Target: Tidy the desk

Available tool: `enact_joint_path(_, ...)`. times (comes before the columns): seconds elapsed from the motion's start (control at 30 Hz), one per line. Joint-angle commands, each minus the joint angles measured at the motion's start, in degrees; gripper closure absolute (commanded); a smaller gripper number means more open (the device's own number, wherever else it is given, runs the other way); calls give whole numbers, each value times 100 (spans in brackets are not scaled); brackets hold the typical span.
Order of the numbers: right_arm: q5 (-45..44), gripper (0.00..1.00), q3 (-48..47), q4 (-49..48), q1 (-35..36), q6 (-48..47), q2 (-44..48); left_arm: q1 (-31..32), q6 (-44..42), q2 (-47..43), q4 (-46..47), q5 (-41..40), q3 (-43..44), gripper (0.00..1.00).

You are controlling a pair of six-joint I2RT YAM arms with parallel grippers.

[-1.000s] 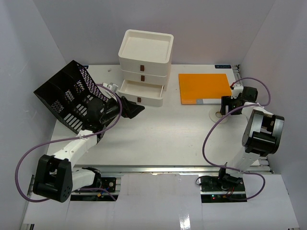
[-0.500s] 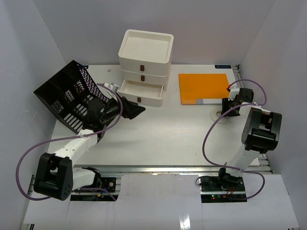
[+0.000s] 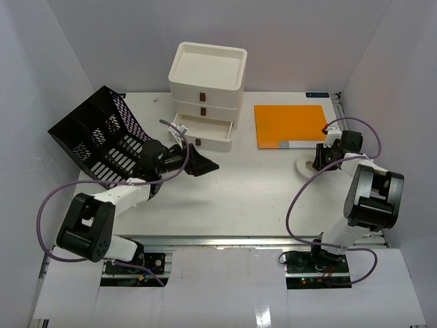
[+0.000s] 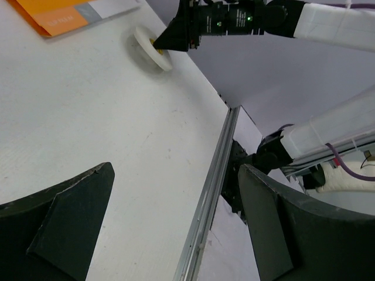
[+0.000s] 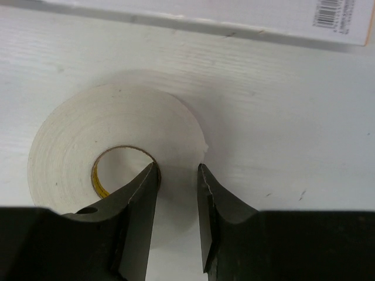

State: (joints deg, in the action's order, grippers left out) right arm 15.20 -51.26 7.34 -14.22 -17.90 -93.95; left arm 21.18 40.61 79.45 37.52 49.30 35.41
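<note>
A white tape roll (image 5: pixel 88 134) lies on the desk (image 3: pixel 239 198) at the right, just in front of an orange notebook (image 3: pixel 290 125). My right gripper (image 5: pixel 177 170) is shut on the roll's wall, one finger (image 5: pixel 137 216) inside the core hole and the other against the outer face. In the left wrist view the tape roll (image 4: pixel 149 47) looks tipped up on the desk with the right gripper (image 4: pixel 176 38) on it. My left gripper (image 3: pixel 205 164) hovers open over the desk's left middle, with nothing between its fingers (image 4: pixel 70 222).
A white three-drawer box (image 3: pixel 207 96) stands at the back centre, its bottom drawer pulled out. A black mesh file rack (image 3: pixel 95 137) leans at the left. A metal rail (image 4: pixel 211 193) runs along the desk's front edge. White walls enclose the sides.
My right gripper has closed onto the tape roll's wall, and the roll has shifted slightly left. My left arm has swung rightward away from the mesh rack, its gripper still open.
</note>
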Motion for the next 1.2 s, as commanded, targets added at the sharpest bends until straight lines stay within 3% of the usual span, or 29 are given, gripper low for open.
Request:
enact_joint_path(0.0,1123,87,225,-74,31,302,1002,567,-277,90,-123,-407,453,2)
enact_joint_path(0.23,1826,87,396,-91,138,436,1615,1569,4,1221,-125,-1409,1451,2)
enact_joint_path(0.6,2210,88,471,-55,218,522,2115,2522,-99,3194,-1188,-2379,4156,2)
enact_joint_path(0.97,2310,88,529,-103,221,560,2313,2824,-185,3735,-1698,-2854,4964,6)
enact_joint_path(1.17,2421,88,540,-121,218,595,2339,2884,-69,4011,-2087,-2984,5352,22)
